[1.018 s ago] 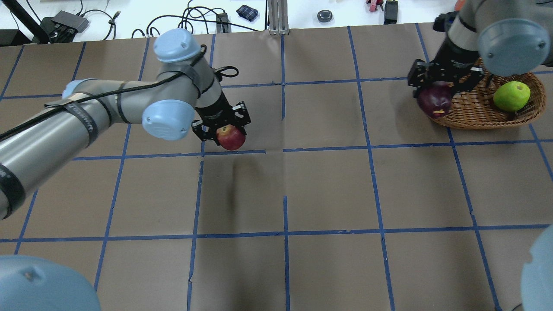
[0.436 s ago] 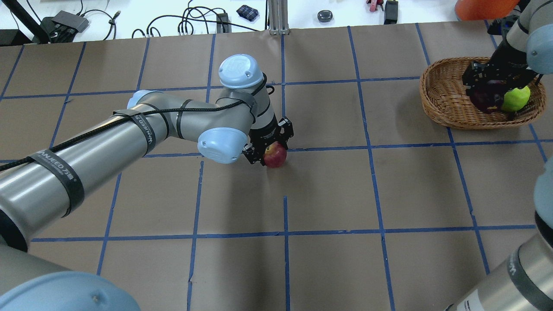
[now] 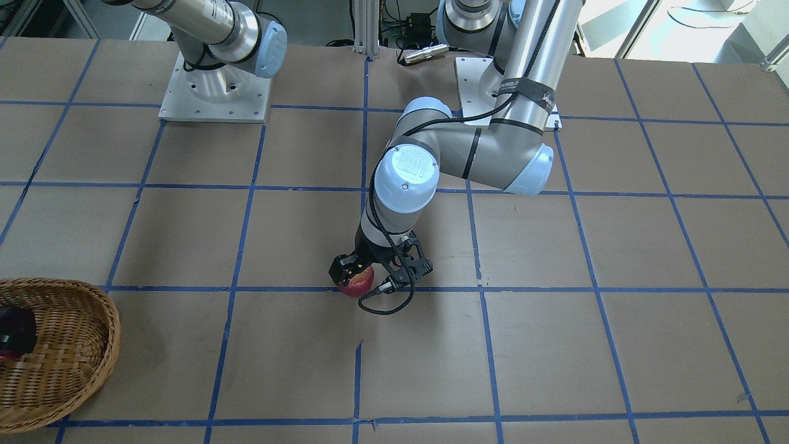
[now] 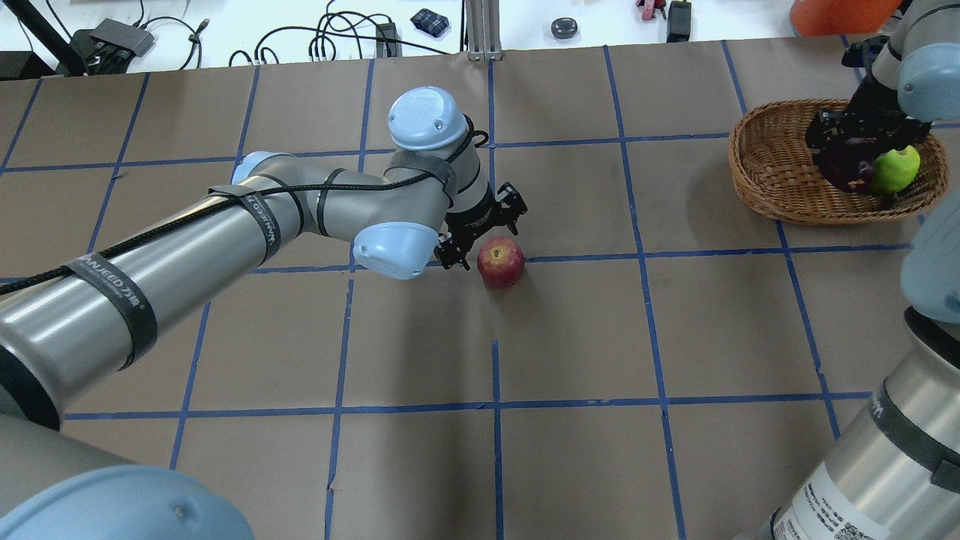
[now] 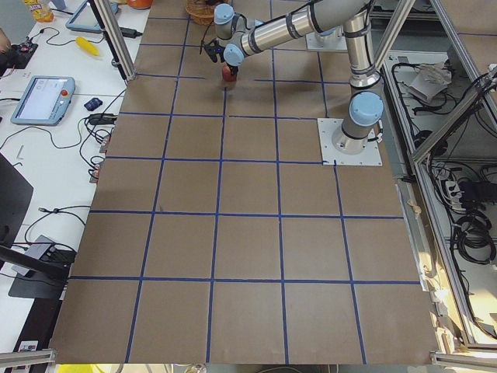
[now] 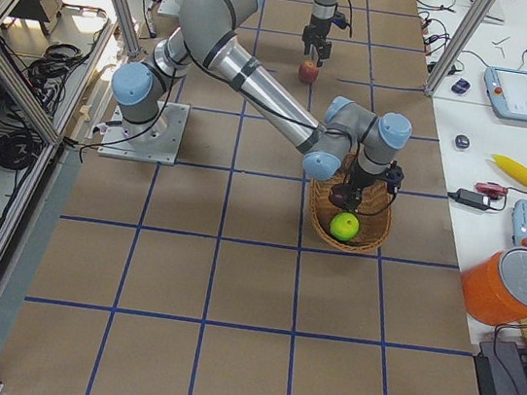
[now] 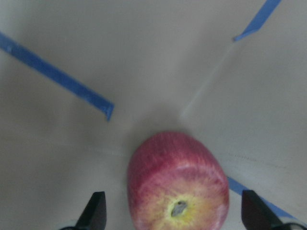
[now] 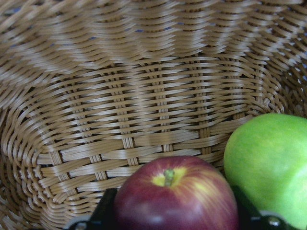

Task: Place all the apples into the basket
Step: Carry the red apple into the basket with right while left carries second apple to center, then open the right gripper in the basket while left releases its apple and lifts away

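Observation:
The red apple with a yellowish blush sits on the table near its middle; it also shows in the front view. My left gripper is open just above and behind it, its fingertips wide apart on either side of the apple and not touching it. My right gripper is inside the wicker basket, shut on the dark purplish-red apple. That apple is low in the basket, right beside the lime green apple, which lies in the basket.
The basket stands at the table's far right corner in the overhead view and at the lower left edge in the front view. Blue tape lines grid the brown table. Cables and small devices lie beyond the far edge.
My left arm carried the red apple rightward to the table's middle, set it down and opened. My right gripper moved the dark apple from the basket's left rim into the basket beside the green apple.

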`<move>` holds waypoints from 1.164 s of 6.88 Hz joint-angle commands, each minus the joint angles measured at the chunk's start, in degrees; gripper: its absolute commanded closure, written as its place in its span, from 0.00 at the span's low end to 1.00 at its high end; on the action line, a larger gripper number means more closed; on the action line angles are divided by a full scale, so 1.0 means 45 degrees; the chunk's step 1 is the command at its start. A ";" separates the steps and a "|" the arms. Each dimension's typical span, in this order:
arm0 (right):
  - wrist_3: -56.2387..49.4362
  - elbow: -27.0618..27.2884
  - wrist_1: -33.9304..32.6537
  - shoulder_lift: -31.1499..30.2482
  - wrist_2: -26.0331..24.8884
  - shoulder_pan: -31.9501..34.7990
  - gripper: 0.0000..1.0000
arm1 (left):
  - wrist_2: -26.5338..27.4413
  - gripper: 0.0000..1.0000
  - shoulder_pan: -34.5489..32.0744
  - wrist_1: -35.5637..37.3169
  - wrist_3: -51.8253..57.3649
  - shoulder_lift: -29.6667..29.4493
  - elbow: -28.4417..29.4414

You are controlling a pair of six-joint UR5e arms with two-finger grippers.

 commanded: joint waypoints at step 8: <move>0.3570 -0.0023 0.3010 -0.2614 0.1277 0.5433 0.00 | 0.1593 0.00 0.2784 -0.8301 1.1173 0.4615 0.2285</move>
